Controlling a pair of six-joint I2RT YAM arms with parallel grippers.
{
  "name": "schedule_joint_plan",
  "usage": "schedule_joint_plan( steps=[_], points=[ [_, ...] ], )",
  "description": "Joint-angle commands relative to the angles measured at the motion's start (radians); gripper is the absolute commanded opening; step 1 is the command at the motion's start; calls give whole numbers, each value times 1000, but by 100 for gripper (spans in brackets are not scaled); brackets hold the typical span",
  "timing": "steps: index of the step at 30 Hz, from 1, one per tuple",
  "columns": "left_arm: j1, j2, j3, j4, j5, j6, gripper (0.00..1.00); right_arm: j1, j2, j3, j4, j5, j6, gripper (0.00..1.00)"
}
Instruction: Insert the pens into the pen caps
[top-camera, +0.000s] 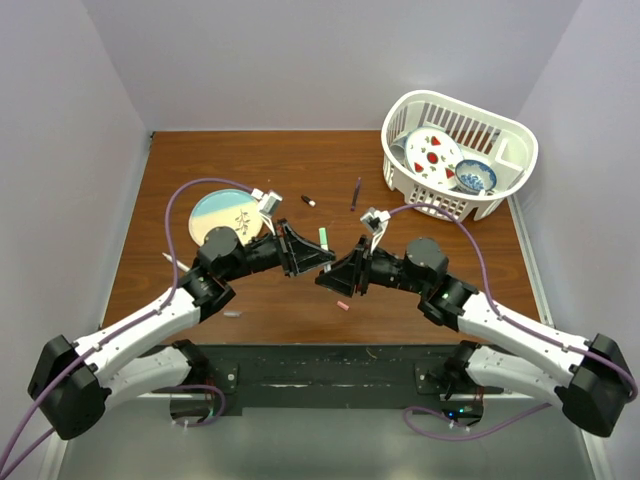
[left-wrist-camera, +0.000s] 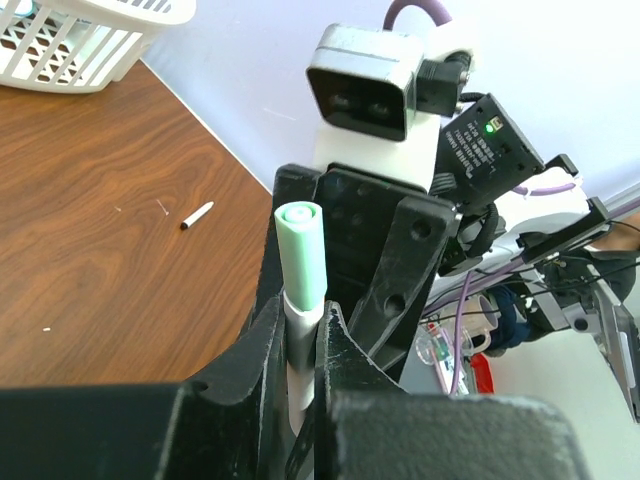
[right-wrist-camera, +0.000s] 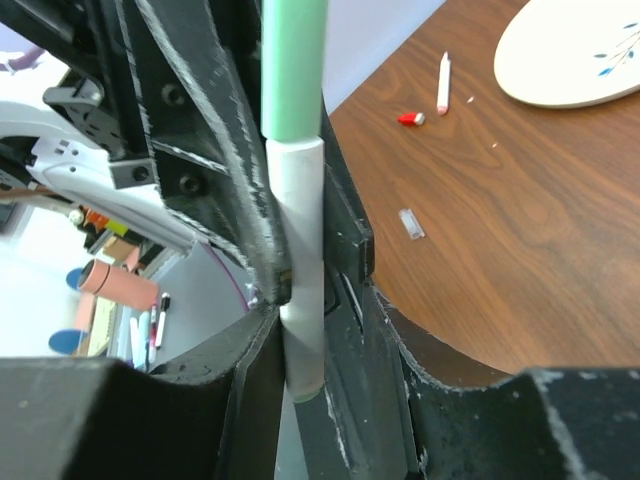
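Note:
A pen with a white barrel (left-wrist-camera: 300, 335) and a teal-green cap (left-wrist-camera: 302, 250) on its end stands between the two grippers above the table's middle. My left gripper (left-wrist-camera: 300, 322) is shut on the barrel just below the cap. My right gripper (right-wrist-camera: 300, 335) is closing on the same barrel (right-wrist-camera: 300, 240) near its other end, with the green cap (right-wrist-camera: 293, 70) above. In the top view both grippers, left (top-camera: 318, 256) and right (top-camera: 336, 275), meet tip to tip and the green cap (top-camera: 323, 238) sticks out. A dark pen (top-camera: 356, 193) and a pink-red cap (top-camera: 343, 305) lie on the table.
A round plate (top-camera: 225, 213) lies at the left. A white basket (top-camera: 500, 185) with dishes stands at the back right. A short black-tipped piece (top-camera: 309, 201) lies behind the grippers. A white pen (right-wrist-camera: 443, 82), a red cap (right-wrist-camera: 411, 119) and a clear cap (right-wrist-camera: 411, 223) lie near the plate.

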Motion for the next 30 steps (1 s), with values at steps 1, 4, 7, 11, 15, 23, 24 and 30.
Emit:
schedule_joint_plan(
  steps=[1, 4, 7, 11, 15, 23, 24, 30],
  points=[
    [-3, -24, 33, 37, 6, 8, 0, 23, 16, 28, 79, -19, -5, 33],
    [-1, -19, 33, 33, 10, 11, 0, 29, 19, 23, 106, -3, -5, 7],
    [0, -8, 62, -6, 35, 49, 8, 29, 18, 13, 123, 10, -3, 0],
    [2, -7, 110, -78, 68, 141, 29, 29, 11, 12, 119, 11, 0, 0],
    [2, -59, 135, -161, -17, 200, 50, 30, -12, 12, 106, 16, -2, 0],
    [5, -96, 170, -220, 2, 272, 100, 30, -41, 14, 85, -9, -3, 0],
    [5, -88, 176, -216, 36, 296, 100, 32, -39, 14, 85, -12, -3, 0],
    [5, -33, 233, -222, 30, 309, 100, 38, -44, 20, 70, -53, -3, 0]
  ],
)
